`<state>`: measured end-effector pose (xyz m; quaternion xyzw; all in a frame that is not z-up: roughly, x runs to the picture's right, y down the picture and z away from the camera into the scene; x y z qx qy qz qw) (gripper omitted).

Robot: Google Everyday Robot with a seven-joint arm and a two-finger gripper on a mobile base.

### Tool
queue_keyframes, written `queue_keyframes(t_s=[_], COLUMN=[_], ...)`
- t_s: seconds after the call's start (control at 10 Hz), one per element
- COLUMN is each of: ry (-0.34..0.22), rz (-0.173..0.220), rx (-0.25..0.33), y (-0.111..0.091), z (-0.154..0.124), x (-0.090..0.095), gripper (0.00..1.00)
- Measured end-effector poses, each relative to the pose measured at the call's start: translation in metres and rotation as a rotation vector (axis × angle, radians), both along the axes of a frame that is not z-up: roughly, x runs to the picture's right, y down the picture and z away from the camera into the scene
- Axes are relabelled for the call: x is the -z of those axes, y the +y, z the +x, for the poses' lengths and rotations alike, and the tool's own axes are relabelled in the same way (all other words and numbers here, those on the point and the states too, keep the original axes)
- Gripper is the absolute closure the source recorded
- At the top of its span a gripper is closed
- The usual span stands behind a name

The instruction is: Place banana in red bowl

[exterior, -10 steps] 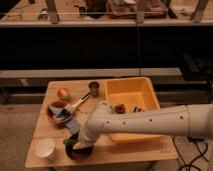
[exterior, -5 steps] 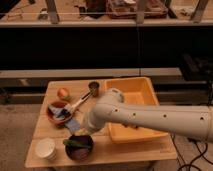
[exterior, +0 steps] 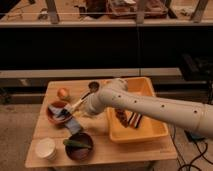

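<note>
We locate the gripper (exterior: 71,109) at the left end of the white arm (exterior: 150,107), well above the table (exterior: 130,152) and just at the right rim of the red bowl (exterior: 56,112). Its fingers are nearly closed. A pale, elongated shape lies between them and pokes out toward the bowl; we judge this to be the banana (exterior: 79,103), held in the grip, though its outline merges with the fingers.

The relation that governs the coming move: the bowl lies immediately left of and below the gripper. The banana's long axis runs diagonally, from upper right near the wrist down to lower left, so its lower end already points over the bowl's rim. We judge that a short advance leftward would centre it above the bowl before release.

The dark bowl (exterior: 79,146) holding a green vegetable (exterior: 76,143) sits nearer the front edge, well clear of that path.
</note>
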<state>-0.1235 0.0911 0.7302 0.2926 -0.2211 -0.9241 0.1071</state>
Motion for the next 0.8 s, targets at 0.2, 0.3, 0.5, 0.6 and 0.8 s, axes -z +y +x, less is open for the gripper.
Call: queue_keyframes(t_s=[0.2,0.3,0.5,0.6,0.8], ry=[-0.015,-0.029,-0.065,-0.081,-0.098], rz=[0.011,0.012,0.006,0.001,-0.015], rx=[-0.06,-0.075,-0.09,-0.09,-0.097], y=[-0.031,-0.042,-0.056,-0.059,-0.058], z=[-0.041,-0.062,-0.107,-0.127,-0.152], x=[-0.023,-0.032,-0.044,-0.048,-0.051], gripper=[0.96,0.96,0.96,0.96,0.96])
